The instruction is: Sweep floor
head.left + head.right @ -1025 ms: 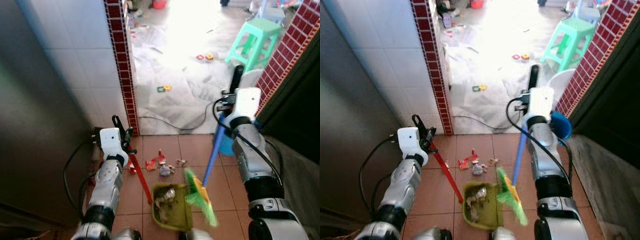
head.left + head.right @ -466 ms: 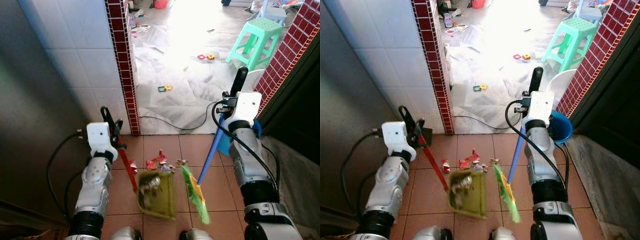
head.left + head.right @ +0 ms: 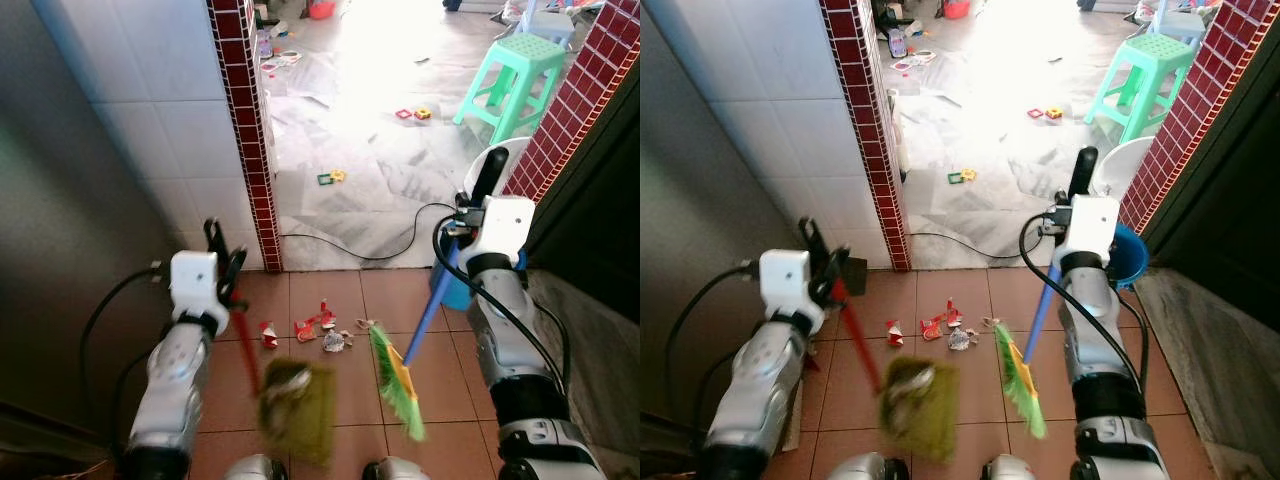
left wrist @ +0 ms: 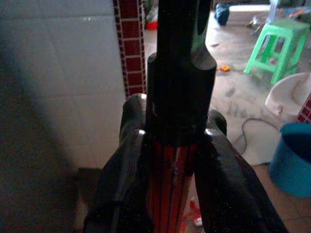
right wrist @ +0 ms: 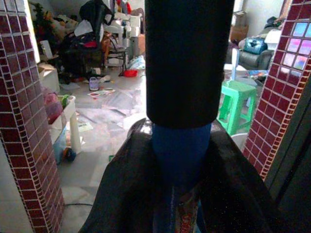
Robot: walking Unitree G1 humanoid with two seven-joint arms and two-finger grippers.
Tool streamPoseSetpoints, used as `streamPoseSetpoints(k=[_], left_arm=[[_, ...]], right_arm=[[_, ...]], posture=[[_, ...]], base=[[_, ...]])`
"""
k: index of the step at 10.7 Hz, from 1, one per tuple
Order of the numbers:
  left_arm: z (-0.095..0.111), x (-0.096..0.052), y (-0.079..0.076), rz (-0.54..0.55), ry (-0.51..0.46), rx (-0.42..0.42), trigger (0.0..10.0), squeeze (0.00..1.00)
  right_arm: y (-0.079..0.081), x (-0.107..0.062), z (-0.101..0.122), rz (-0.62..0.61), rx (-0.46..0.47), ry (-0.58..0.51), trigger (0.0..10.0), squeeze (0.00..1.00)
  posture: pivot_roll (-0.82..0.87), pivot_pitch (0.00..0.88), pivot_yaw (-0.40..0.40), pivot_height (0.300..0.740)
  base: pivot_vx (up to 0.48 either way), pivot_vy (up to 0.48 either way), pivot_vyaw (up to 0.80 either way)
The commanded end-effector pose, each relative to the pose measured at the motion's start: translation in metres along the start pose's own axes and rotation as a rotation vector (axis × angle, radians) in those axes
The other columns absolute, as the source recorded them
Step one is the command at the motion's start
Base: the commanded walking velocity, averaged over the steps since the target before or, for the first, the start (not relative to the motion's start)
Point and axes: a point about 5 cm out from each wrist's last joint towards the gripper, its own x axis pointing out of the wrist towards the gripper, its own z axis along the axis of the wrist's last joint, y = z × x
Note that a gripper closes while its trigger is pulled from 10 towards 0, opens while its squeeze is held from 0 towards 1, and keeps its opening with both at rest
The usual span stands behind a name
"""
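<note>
Broom and dustpan held above the tiled floor

Left tool (image 3: 222, 262) is clamped on the red handle (image 3: 243, 345) of the dustpan (image 3: 298, 408). The left wrist view shows both black fingers (image 4: 127, 165) pressed against the red shaft, with the dark grip cap (image 4: 179, 82) just beyond them. The handle slopes down from the left tool toward the robot's right, and the olive-green pan hangs at its far end, blurred, with pale scraps (image 3: 283, 378) lying in it.

Right tool (image 3: 478, 205) is clamped on the blue handle (image 3: 428, 312) of the broom (image 3: 398, 382). In the right wrist view the fingers (image 5: 121, 194) close on the blue shaft on both sides, below its black end cap (image 5: 187, 58). The handle slopes down from the right tool toward the robot's left and ends in green and yellow bristles beside the pan, a gap between the two.

Loose litter (image 3: 312, 328), red and pale scraps, lies on the brown floor tiles (image 3: 340, 290) between the two tools, beyond the pan and the bristles. A blue bucket (image 3: 1130, 255) stands just behind the right tool. A red-brick pillar edge (image 3: 246, 130) rises beyond the left tool. A black cable (image 3: 370, 252) crosses the pale floor farther out, and a green stool (image 3: 510, 75) stands well beyond the right tool.
</note>
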Motion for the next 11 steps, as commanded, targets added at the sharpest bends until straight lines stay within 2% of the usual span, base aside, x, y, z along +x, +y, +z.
streamPoseSetpoints(k=[1,2,3,4,5,7,9,11], left_arm=[[0.016,0.001,0.001,-0.001,-0.064,0.008,10.0,0.00],[0.016,-0.003,0.002,0.009,-0.063,-0.001,10.0,0.00],[0.015,-0.006,0.002,0.034,-0.047,-0.056,10.0,0.00],[0.014,-0.007,0.001,0.041,-0.045,-0.074,10.0,0.00],[0.014,-0.009,-0.003,0.043,-0.044,-0.078,10.0,0.00],[0.015,-0.009,-0.006,0.042,-0.043,-0.086,10.0,0.00],[0.017,-0.008,-0.003,0.044,-0.045,-0.086,10.0,0.00],[0.018,-0.007,-0.002,0.050,-0.049,-0.087,10.0,0.00]], right_arm=[[-0.001,-0.001,0.006,0.003,0.003,-0.029,10.0,0.00],[-0.001,-0.003,0.005,0.008,0.002,-0.026,10.0,0.00],[0.002,-0.006,0.002,0.018,0.004,-0.017,10.0,0.00],[0.003,-0.007,0.001,0.026,0.005,-0.012,10.0,0.00],[0.005,-0.007,0.001,0.041,0.002,-0.001,10.0,0.00],[0.008,-0.001,0.005,0.049,0.014,-0.008,10.0,0.00],[0.010,-0.003,0.004,0.060,0.013,-0.005,10.0,0.00],[0.013,-0.005,0.002,0.079,0.019,0.006,10.0,0.00]], posture=[[-0.06,0.000,0.067,0.740],[-0.06,0.000,0.066,0.740],[-0.05,0.000,0.060,0.740],[-0.05,0.000,0.054,0.740],[-0.05,0.000,0.042,0.740],[-0.05,0.000,0.036,0.740],[-0.06,0.000,0.034,0.740],[-0.06,0.000,0.034,0.740]], base=[[0.000,0.000,0.00],[0.000,0.000,0.00],[0.000,0.000,0.00],[0.000,0.000,0.00],[0.000,0.000,0.00],[0.000,0.000,-0.80],[0.000,0.000,0.00],[0.000,-0.292,0.00]])
